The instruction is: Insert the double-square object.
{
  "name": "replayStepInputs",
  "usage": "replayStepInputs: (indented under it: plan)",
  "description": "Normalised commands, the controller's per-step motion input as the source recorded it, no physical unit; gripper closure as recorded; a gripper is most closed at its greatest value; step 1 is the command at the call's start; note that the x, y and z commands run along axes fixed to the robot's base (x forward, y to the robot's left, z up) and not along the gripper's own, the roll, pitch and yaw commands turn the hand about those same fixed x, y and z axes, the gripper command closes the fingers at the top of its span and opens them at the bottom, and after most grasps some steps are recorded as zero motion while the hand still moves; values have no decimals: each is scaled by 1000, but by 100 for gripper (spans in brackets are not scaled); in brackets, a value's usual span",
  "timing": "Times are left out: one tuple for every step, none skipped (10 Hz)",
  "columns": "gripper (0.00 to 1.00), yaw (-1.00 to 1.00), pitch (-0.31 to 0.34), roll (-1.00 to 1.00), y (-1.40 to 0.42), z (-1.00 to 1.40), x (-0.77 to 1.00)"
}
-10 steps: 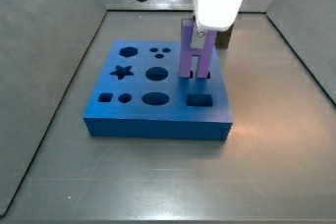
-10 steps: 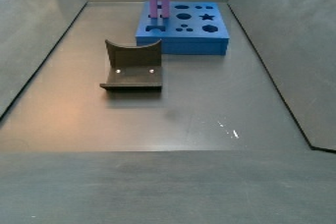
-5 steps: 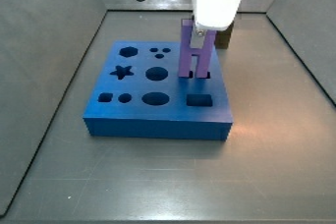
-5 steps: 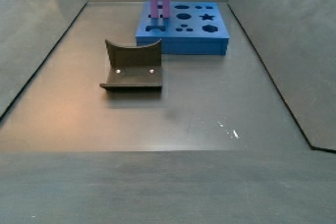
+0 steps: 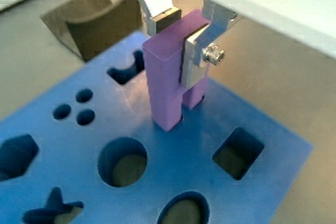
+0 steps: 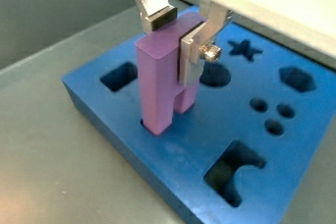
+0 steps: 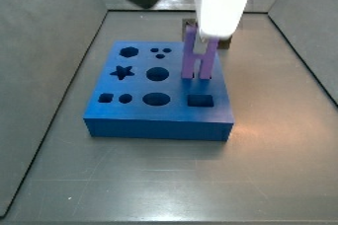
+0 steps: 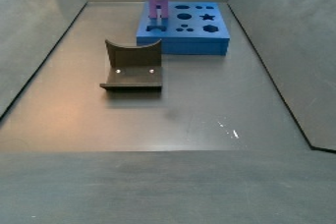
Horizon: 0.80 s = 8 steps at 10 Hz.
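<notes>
The double-square object (image 5: 168,76) is a lavender peg of two joined square bars. It stands upright with its lower ends in a slot of the blue block (image 5: 269,184). My gripper (image 5: 178,33) is straight above the block and shut on the peg's upper end, one silver finger on each side. This shows in both wrist views, with the gripper (image 6: 175,33), peg (image 6: 157,76) and block (image 6: 296,154) in the same relation. In both side views the peg (image 7: 199,56) (image 8: 156,2) rises from the block (image 7: 158,120) (image 8: 197,43) near one edge, beside a square hole (image 7: 200,99).
A dark olive curved block (image 8: 132,68) lies on the grey floor in front of the blue block; it also shows in a wrist view (image 5: 92,22). The blue block has star, round and hexagon holes (image 7: 123,72). Grey walls (image 8: 39,51) ring the floor.
My gripper has come down a little with the peg, so the peg stands lower against the blue block. The olive block has not moved.
</notes>
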Motion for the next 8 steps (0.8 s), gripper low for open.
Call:
replayStepInputs:
  plan:
    - [100, 0, 0, 0, 0, -506, 29]
    - [100, 0, 0, 70, 63, -523, -177]
    - [100, 49, -9, 169, 97, -386, -443]
    - [100, 0, 0, 224, 43, -269, -329]
    - [100, 0, 0, 63, 63, -209, -206]
    - [100, 0, -24, 0, 0, -14, -200]
    - [100, 0, -29, 0, 0, 0, 0]
    - [100, 0, 0, 0, 0, 0, 0]
